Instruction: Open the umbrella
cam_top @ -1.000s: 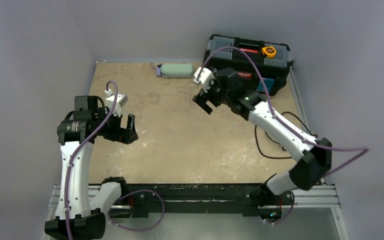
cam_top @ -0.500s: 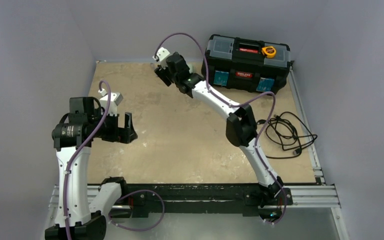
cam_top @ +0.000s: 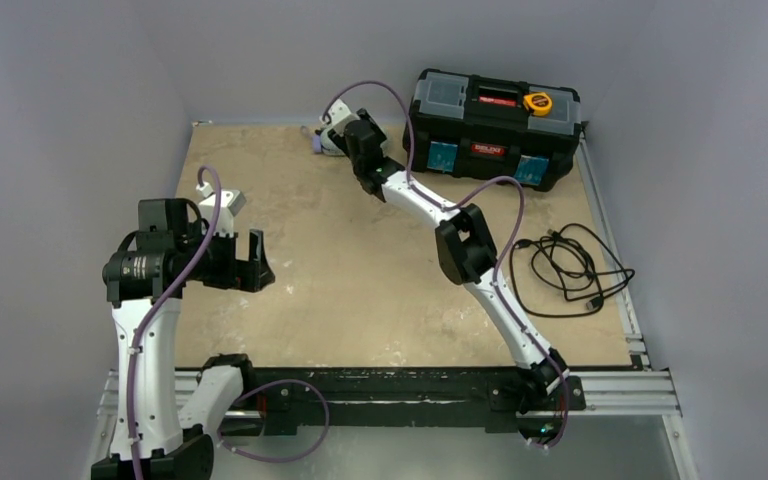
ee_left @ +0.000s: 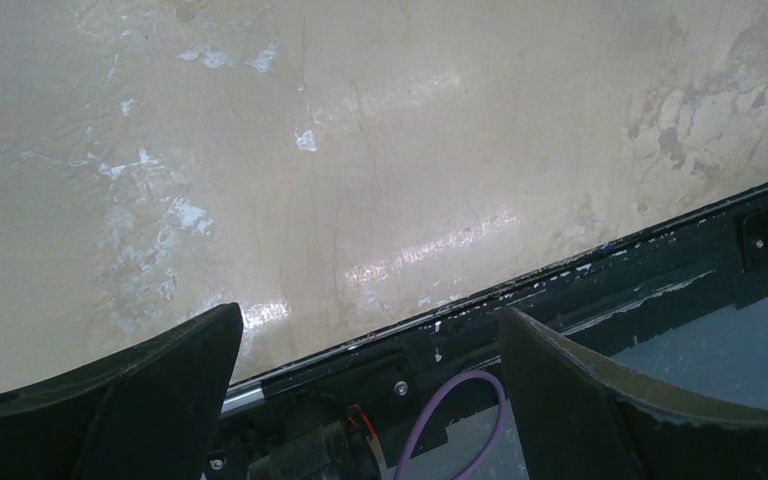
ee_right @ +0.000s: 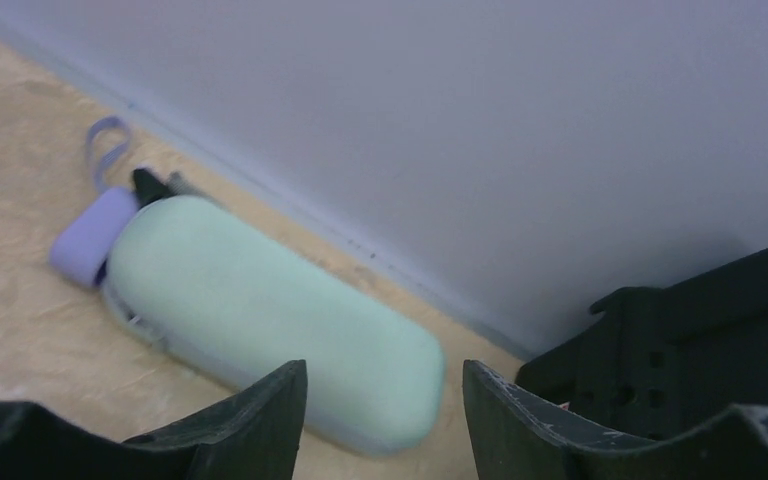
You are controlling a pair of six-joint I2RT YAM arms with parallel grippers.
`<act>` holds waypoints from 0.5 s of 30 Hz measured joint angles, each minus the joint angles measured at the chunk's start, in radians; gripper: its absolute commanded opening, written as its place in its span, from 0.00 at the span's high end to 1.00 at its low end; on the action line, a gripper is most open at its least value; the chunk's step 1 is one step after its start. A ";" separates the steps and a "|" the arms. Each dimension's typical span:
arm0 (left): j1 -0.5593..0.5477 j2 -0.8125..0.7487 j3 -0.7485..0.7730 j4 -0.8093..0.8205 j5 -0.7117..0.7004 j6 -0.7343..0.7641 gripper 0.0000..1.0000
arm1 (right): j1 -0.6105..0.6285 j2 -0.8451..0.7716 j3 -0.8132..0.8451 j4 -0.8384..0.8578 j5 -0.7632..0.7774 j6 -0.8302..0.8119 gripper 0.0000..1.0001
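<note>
The umbrella [ee_right: 270, 310] lies folded in its mint-green sleeve on the table against the back wall. Its lavender handle [ee_right: 90, 235] and strap stick out at the left end. My right gripper [ee_right: 385, 375] is open and hovers just above the right end of the sleeve, not touching it. In the top view the right gripper [cam_top: 348, 138] covers most of the umbrella, and only the handle end [cam_top: 317, 144] shows. My left gripper [cam_top: 257, 258] is open and empty at the left of the table, also seen in its wrist view [ee_left: 370, 325].
A black toolbox [cam_top: 495, 125] with a yellow tape measure [cam_top: 537, 102] stands at the back right, close to the sleeve's right end [ee_right: 700, 330]. A black cable [cam_top: 565, 265] lies coiled at the right. The black front rail [ee_left: 600, 280] runs under the left gripper.
My right arm has stretched out and swung left from beside the toolbox to over the umbrella at the back wall. My left gripper has shifted only slightly.
</note>
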 measured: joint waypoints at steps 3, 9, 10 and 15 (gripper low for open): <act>0.000 0.000 0.000 -0.001 0.003 0.000 0.00 | -0.024 0.045 0.056 0.074 -0.002 -0.039 0.44; 0.021 0.000 0.000 -0.002 0.018 -0.002 0.00 | -0.062 0.137 0.108 0.213 -0.022 -0.151 0.44; 0.026 0.000 0.000 -0.002 0.023 -0.003 0.00 | -0.065 0.164 0.127 0.240 -0.023 -0.178 0.45; 0.044 0.000 0.000 -0.005 0.033 -0.011 0.00 | -0.069 0.249 0.148 0.320 -0.050 -0.262 0.51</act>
